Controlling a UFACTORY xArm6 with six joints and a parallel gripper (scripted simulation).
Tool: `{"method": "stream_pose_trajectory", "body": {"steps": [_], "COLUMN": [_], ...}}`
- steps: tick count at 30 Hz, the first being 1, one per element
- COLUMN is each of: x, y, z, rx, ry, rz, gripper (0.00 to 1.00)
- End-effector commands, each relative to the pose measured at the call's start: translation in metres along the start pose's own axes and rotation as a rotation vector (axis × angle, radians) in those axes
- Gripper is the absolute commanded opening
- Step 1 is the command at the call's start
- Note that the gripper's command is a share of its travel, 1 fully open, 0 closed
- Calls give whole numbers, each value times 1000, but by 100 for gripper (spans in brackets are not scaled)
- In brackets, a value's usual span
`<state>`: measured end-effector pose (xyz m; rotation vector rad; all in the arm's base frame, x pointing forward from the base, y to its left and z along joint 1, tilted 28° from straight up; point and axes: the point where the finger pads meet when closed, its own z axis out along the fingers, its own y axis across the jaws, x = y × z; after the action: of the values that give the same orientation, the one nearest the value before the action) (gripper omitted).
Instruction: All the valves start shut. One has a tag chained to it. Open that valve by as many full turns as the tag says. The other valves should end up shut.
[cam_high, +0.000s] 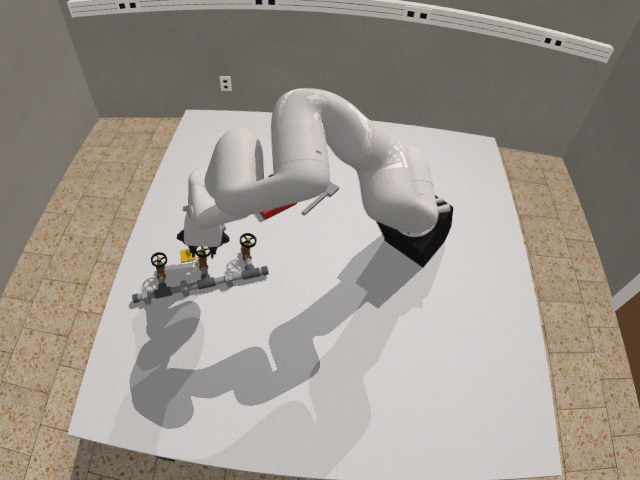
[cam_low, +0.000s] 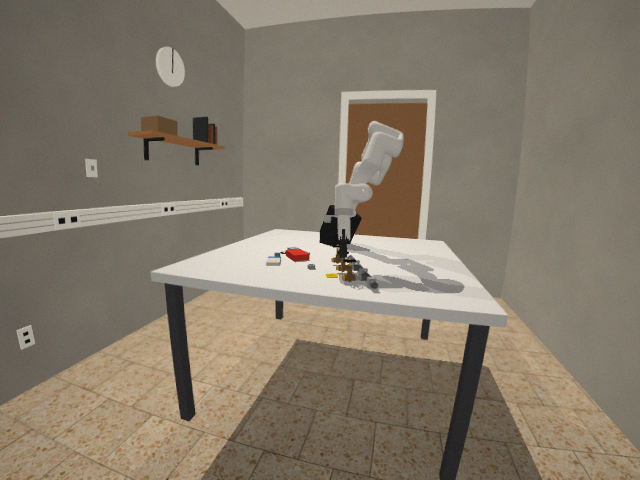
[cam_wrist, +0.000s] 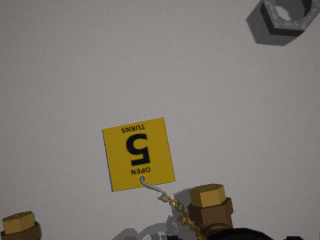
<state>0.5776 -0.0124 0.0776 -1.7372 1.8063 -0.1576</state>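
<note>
Three valves with black handwheels stand in a row on a grey pipe (cam_high: 201, 284) at the table's left. My gripper (cam_high: 202, 249) reaches straight down over the middle valve and is shut on its handwheel (cam_high: 202, 251). The left handwheel (cam_high: 156, 254) and the right handwheel (cam_high: 248, 234) are free. A yellow tag (cam_wrist: 138, 153) reading "OPEN 5 TURNS" lies flat on the table, chained to the brass body of the middle valve (cam_wrist: 211, 206). The tag also shows in the overhead view (cam_high: 186, 254). In the side view the gripper (cam_low: 340, 246) sits on top of the valve row (cam_low: 351, 272).
A grey hex nut (cam_wrist: 281, 19) lies beyond the tag. A red box (cam_low: 297, 254), a small white-and-blue block (cam_low: 273, 260) and a grey nut (cam_low: 311, 266) lie on the table near the pipe. The robot base (cam_high: 418, 237) stands at the right.
</note>
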Motion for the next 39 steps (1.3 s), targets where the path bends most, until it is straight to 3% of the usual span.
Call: {"method": "stream_pose_trajectory", "body": {"steps": [1,8,20,22,37,39], "x": [0,0,0,0,0,0], "y": [-2,-2,-2,-2,-2,-2], "z": [-1,-1,-1,-1,-1,-1], "rx": [6,6,3,3,-30,-30], "ry": [0,0,3,3,2,2], "rz": [-99,-283,-922,-922,-1761,-1761], "gripper": [0,0,0,0,0,0]}}
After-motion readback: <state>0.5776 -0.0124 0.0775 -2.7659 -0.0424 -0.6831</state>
